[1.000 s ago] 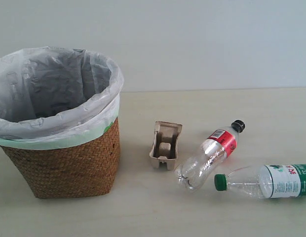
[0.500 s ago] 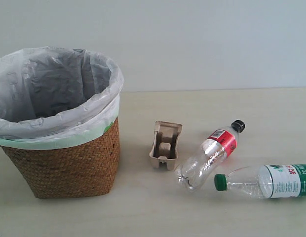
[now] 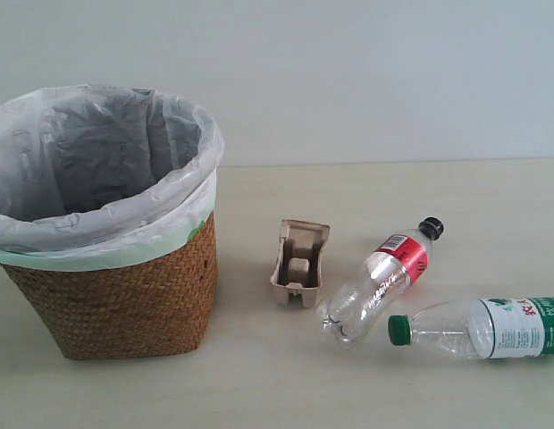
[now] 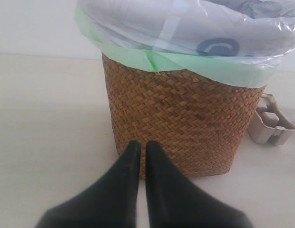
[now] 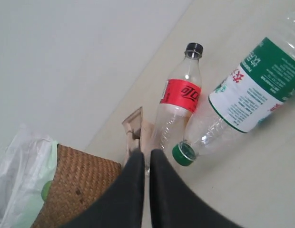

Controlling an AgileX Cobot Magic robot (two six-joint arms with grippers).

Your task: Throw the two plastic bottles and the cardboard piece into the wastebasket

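Note:
The wicker wastebasket (image 3: pixel 125 295) with a white bag over its rim stands at the left. The beige cardboard piece (image 3: pixel 299 262) lies to its right. Beyond that lie the red-label bottle (image 3: pixel 384 277) with a black cap and the green-label bottle (image 3: pixel 478 328) with a green cap. Neither arm shows in the exterior view. My left gripper (image 4: pixel 142 145) is shut and empty, just in front of the wastebasket (image 4: pixel 185 118). My right gripper (image 5: pixel 147 153) is shut and empty, above the table near the cardboard piece (image 5: pixel 134 127), the red-label bottle (image 5: pixel 178 107) and the green-label bottle (image 5: pixel 242 99).
A pale tabletop (image 3: pixel 366 384) runs back to a plain light wall (image 3: pixel 366 80). The green-label bottle reaches the right edge of the exterior view. The cardboard piece (image 4: pixel 271 126) shows past the basket in the left wrist view.

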